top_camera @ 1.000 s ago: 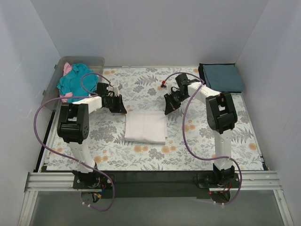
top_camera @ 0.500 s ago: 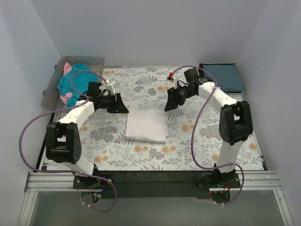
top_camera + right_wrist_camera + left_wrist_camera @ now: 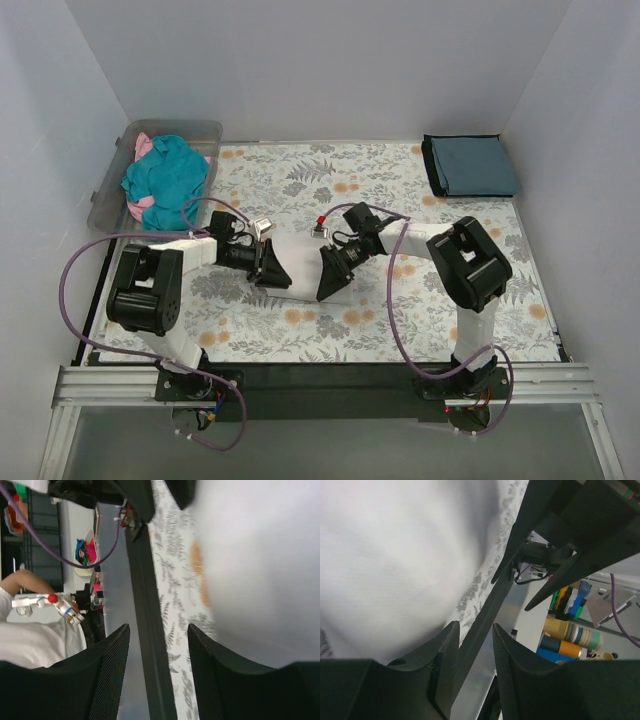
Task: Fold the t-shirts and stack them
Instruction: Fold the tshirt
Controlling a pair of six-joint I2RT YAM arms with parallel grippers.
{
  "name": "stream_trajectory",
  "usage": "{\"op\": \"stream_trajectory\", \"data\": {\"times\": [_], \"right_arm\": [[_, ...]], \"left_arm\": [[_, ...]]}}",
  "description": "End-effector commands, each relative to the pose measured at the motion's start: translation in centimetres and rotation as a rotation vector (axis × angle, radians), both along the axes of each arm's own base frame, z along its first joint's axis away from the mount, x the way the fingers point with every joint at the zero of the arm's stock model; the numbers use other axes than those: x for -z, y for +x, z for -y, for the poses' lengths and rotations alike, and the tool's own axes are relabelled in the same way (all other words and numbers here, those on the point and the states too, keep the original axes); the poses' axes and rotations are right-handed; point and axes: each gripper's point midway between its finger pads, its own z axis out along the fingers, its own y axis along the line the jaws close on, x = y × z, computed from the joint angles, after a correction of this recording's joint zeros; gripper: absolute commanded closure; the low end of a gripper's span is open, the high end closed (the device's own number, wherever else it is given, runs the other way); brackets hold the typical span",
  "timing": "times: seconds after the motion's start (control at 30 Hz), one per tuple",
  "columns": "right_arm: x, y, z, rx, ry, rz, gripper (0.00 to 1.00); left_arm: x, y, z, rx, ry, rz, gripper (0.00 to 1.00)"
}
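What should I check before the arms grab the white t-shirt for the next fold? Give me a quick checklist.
1. Left gripper open and empty: ok.
2. Right gripper open and empty: ok.
3. Grippers at the side edges of the white t-shirt: no, they are close together above it.
4. Either gripper under a cloth edge: no, both are above the cloth.
5. Folded dark blue t-shirt in the far right corner, nothing on it: ok.
6. Teal t-shirt in the clear bin, apart from both arms: ok.
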Motion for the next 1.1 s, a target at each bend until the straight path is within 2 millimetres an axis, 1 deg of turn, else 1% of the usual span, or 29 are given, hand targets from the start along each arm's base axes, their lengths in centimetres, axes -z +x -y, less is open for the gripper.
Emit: {"op": "stream_trajectory", "data": {"times": [0.0, 0.03, 0.07, 0.1, 0.13, 0.17, 0.23, 0.27, 0.3, 0.33, 0.4, 0.43, 0.47, 0.5, 0.53, 0.57, 0.6, 0.63, 0.67, 0.7, 0.73, 0.77, 0.8, 0.83, 0.87, 0.9, 0.97, 1.0, 1.07], "right_arm": [[3.3, 2.6, 1.5, 0.093, -0.050, -0.056, 0.44], [4.7, 2.9, 2.1, 0.120, -0.096, -0.060, 0.45], [5.6, 3.6, 2.8, 0.148, -0.116, -0.068, 0.46], [7.1, 3.6, 3.3, 0.164, -0.153, -0.089, 0.47], [8.1, 3.8, 3.9, 0.185, -0.193, -0.088, 0.47], [8.6, 4.4, 4.3, 0.204, -0.207, -0.086, 0.47], [9.2, 4.5, 4.9, 0.211, -0.232, -0.088, 0.47], [8.6, 5.0, 5.0, 0.214, -0.221, -0.077, 0.49], [8.1, 4.9, 4.9, 0.205, -0.210, -0.067, 0.50], [7.2, 4.7, 5.1, 0.193, -0.205, -0.058, 0.51], [3.9, 4.9, 4.8, 0.174, -0.131, 0.019, 0.55], [1.9, 4.6, 4.5, 0.161, -0.080, 0.017, 0.55], [0.4, 4.9, 4.3, 0.162, -0.052, 0.050, 0.55], [-2.4, 5.8, 3.9, 0.167, -0.001, 0.137, 0.55], [-3.5, 6.6, 3.5, 0.180, 0.023, 0.196, 0.54], [-5.2, 7.2, 3.2, 0.215, 0.034, 0.200, 0.51], [-5.8, 7.9, 2.9, 0.239, 0.041, 0.221, 0.50], [-6.6, 9.6, 2.3, 0.274, 0.058, 0.282, 0.50], [-6.2, 10.4, 2.0, 0.293, 0.050, 0.278, 0.50], [-6.3, 11.1, 1.5, 0.311, 0.050, 0.266, 0.50], [-6.8, 12.2, 0.9, 0.318, 0.062, 0.276, 0.50], [-6.5, 12.8, 0.6, 0.321, 0.059, 0.260, 0.50], [-5.0, 13.5, 0.1, 0.328, 0.037, 0.204, 0.50], [-5.0, 14.2, -0.4, 0.324, 0.046, 0.197, 0.50], [-3.1, 14.8, -0.5, 0.328, 0.021, 0.159, 0.50], [-2.3, 15.2, -0.6, 0.330, 0.012, 0.146, 0.51], [-0.1, 16.2, -0.5, 0.344, -0.015, 0.106, 0.51], [0.6, 16.6, -0.3, 0.348, -0.022, 0.102, 0.51], [2.7, 17.7, 0.3, 0.360, -0.042, 0.111, 0.51]], "left_arm": [[3.1, 1.0, -0.6, -0.078, 0.089, -0.066, 0.68], [4.8, 1.0, -1.1, -0.088, 0.131, -0.108, 0.67], [5.9, 1.5, -1.5, -0.096, 0.174, -0.112, 0.67], [6.6, 1.3, -1.6, -0.097, 0.188, -0.148, 0.67], [7.9, 1.0, -1.8, -0.094, 0.212, -0.200, 0.66], [8.7, 1.2, -2.1, -0.101, 0.240, -0.211, 0.66], [9.3, 1.1, -2.4, -0.099, 0.249, -0.232, 0.66], [9.1, 1.1, -2.5, -0.097, 0.248, -0.228, 0.66], [8.4, 1.0, -2.5, -0.078, 0.216, -0.205, 0.66], [6.9, 1.2, -2.3, -0.068, 0.184, -0.154, 0.65], [3.7, 0.6, -1.9, -0.039, 0.072, -0.089, 0.63], [0.8, 0.8, -1.7, -0.020, 0.025, 0.042, 0.62], [-0.9, 0.9, -1.6, -0.015, 0.001, 0.109, 0.62], [-2.6, 1.7, -1.4, -0.020, -0.021, 0.202, 0.60], [-5.2, 1.9, -1.2, -0.059, -0.049, 0.239, 0.59], [-6.2, 2.4, -1.1, -0.077, -0.063, 0.277, 0.59], [-7.3, 3.5, -0.8, -0.093, -0.083, 0.342, 0.59], [-7.5, 4.1, -0.7, -0.114, -0.085, 0.347, 0.59], [-7.8, 4.7, -0.6, -0.144, -0.094, 0.310, 0.60], [-8.0, 5.6, -0.4, -0.152, -0.104, 0.341, 0.60], [-7.0, 6.7, -0.4, -0.172, -0.088, 0.308, 0.62], [-6.7, 7.5, -0.3, -0.191, -0.088, 0.291, 0.62], [-6.5, 8.3, -0.2, -0.196, -0.095, 0.294, 0.63], [-5.0, 9.0, -0.1, -0.202, -0.086, 0.242, 0.64], [-4.6, 10.0, 0.0, -0.219, -0.076, 0.234, 0.64], [-3.1, 10.8, 0.1, -0.231, -0.067, 0.186, 0.64], [-1.7, 12.0, -0.1, -0.254, -0.031, 0.165, 0.64], [0.9, 12.6, -0.6, -0.287, 0.042, 0.132, 0.64], [2.2, 12.9, -0.7, -0.282, 0.052, 0.115, 0.64]]}}
